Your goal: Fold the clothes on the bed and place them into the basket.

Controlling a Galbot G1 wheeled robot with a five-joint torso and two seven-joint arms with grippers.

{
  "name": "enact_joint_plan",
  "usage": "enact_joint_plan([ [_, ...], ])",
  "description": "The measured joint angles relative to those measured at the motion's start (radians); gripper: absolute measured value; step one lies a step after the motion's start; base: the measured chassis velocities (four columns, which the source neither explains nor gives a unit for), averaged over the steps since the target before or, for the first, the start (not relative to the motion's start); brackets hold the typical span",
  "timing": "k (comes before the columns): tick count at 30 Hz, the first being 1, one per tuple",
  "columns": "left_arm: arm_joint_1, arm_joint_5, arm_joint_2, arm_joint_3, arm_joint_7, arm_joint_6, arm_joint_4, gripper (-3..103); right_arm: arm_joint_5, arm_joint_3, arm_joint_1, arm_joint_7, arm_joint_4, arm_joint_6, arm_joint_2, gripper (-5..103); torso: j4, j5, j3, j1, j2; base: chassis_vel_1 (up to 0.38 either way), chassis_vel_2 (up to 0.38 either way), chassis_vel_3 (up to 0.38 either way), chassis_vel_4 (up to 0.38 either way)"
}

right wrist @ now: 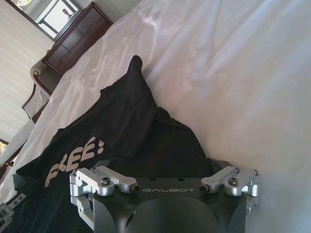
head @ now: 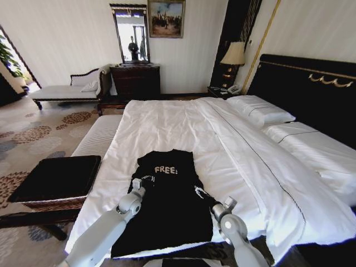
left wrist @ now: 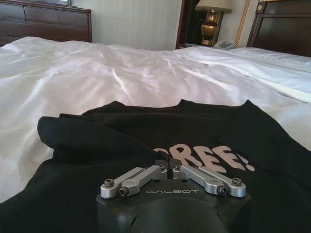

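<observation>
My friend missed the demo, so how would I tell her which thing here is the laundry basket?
Start at the wide white bed with the black top lying on it. Just off its near left corner, on a dark wooden bench, stands the basket: low, brown wicker sides, flat black top. The pale cushioned bench beyond it is long and light-coloured.

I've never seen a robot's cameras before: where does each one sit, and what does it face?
Head: high up, looking down the bed; both arms show.
Left wrist: behind the left end effector, low over the black top, facing the far wall.
Right wrist: behind the right end effector, at the top's edge.
All share the top.
</observation>
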Motion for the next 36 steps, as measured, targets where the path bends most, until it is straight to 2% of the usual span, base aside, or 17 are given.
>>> enact_joint_plan([
  [6,0.027,0.011,0.022,0.014,0.016,0.014,-0.014,0,-0.002,0.002,-0.002,-0.001,0.002,0.000,-0.001,100,0.0006,0.0001,0.000,0.000,0.000,0.000,0.000,0.000,0.000],
  [9,0.056,0.013,0.037,0.000,0.019,0.015,-0.054,16,0.000,0.004,0.000,-0.001,0.002,0.000,-0.006,100,0.0003,-0.0002,0.000,0.000,0.000,0.000,0.000,0.000,0.000],
  [11,0.064,0.012,0.044,-0.008,0.020,0.015,-0.072,16,0.001,0.003,0.002,-0.001,0.001,0.000,-0.006,100,0.0002,0.0001,0.000,0.000,0.000,0.000,0.000,0.000,0.000],
  [15,0.099,0.000,0.076,-0.050,0.023,0.009,-0.147,38,0.000,-0.004,0.008,-0.001,-0.002,0.000,-0.002,100,0.0003,0.0001,0.000,0.000,0.000,0.000,0.000,0.000,0.000],
  [17,0.106,-0.005,0.081,-0.059,0.023,0.007,-0.163,38,0.000,-0.005,0.008,-0.001,-0.002,0.000,-0.001,100,0.0005,0.0001,0.000,0.000,0.000,0.000,0.000,0.000,0.000],
  [20,0.131,-0.045,0.089,-0.112,0.014,0.005,-0.211,55,-0.002,-0.006,0.005,-0.001,-0.003,0.000,0.001,100,0.0004,0.0001,0.000,0.000,0.000,0.000,0.000,0.000,0.000],
  [21,0.131,-0.045,0.089,-0.112,0.014,0.005,-0.211,55,-0.002,-0.006,0.005,-0.001,-0.003,0.000,0.001,100,0.0004,0.0001,0.000,0.000,0.000,0.000,0.000,0.000,0.000],
  [22,0.136,-0.083,0.084,-0.139,-0.003,0.005,-0.220,60,-0.003,-0.006,0.002,-0.002,-0.003,0.000,0.002,100,0.0005,0.0000,0.000,0.000,0.000,0.000,0.000,0.000,0.000],
  [23,0.135,-0.119,0.078,-0.162,-0.017,0.007,-0.218,60,-0.005,-0.006,0.000,-0.003,-0.003,0.000,0.002,100,0.0005,0.0000,0.000,0.000,0.000,0.000,0.000,0.000,0.000],
  [26,0.104,-0.237,0.052,-0.227,-0.060,0.010,-0.157,77,-0.007,-0.004,-0.006,-0.004,-0.004,0.000,0.000,100,0.0003,-0.0001,0.000,0.000,0.000,0.000,0.000,0.000,0.000],
  [27,0.104,-0.237,0.052,-0.227,-0.060,0.010,-0.157,77,-0.007,-0.004,-0.006,-0.004,-0.004,0.000,0.000,100,0.0003,-0.0001,0.000,0.000,0.000,0.000,0.000,0.000,0.000],
  [28,0.094,-0.270,0.046,-0.243,-0.065,0.012,-0.135,77,-0.007,-0.004,-0.008,-0.004,-0.004,0.000,-0.001,100,0.0003,0.0000,0.000,0.000,0.000,0.000,0.000,0.000,0.000],
  [29,0.071,-0.315,0.035,-0.264,-0.073,0.015,-0.097,82,-0.008,-0.003,-0.010,-0.004,-0.003,0.000,-0.003,100,0.0005,0.0000,0.000,0.000,0.000,0.000,0.000,0.000,0.000],
  [32,0.012,-0.383,0.013,-0.300,-0.074,0.019,-0.002,97,-0.008,0.002,-0.017,-0.004,0.002,0.000,-0.009,100,0.0002,0.0000,0.000,0.000,0.000,0.000,0.000,0.000,0.000],
  [36,-0.033,-0.397,0.003,-0.303,-0.039,0.019,0.077,100,-0.009,0.008,-0.025,-0.004,0.007,0.000,-0.017,100,0.0003,0.0001,0.000,0.000,0.000,0.000,0.000,0.000,0.000],
])
